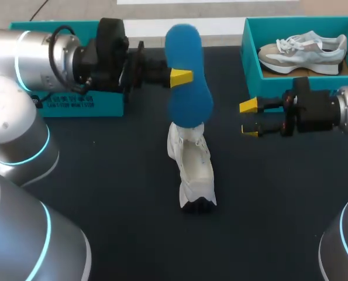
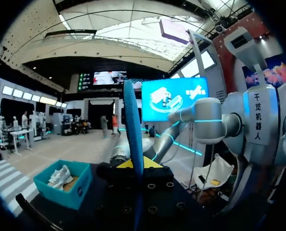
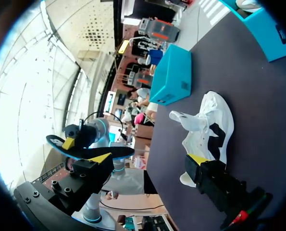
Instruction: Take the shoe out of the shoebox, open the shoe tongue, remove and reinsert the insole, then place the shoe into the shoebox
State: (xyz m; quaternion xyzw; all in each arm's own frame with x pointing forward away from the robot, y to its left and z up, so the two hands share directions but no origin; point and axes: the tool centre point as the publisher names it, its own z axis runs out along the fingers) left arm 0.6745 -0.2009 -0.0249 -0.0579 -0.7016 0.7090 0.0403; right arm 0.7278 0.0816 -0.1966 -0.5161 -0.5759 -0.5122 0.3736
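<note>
You have the shoe (image 1: 194,170) out of its box and lying on the desk (image 1: 103,193). Its tongue looks pulled open, and the insole (image 1: 188,99) is out. Your left claw (image 1: 182,79) is closed on the blue insole and holds it in the air above the far end of the shoe. Your right claw (image 1: 249,117) is spread open with nothing in it, near the shoe but not touching it. By my reading, the removal is done. What is left for you is to slide the insole back in and set the shoe into the shoebox (image 1: 251,55), where a second shoe (image 1: 302,50) lies.
</note>
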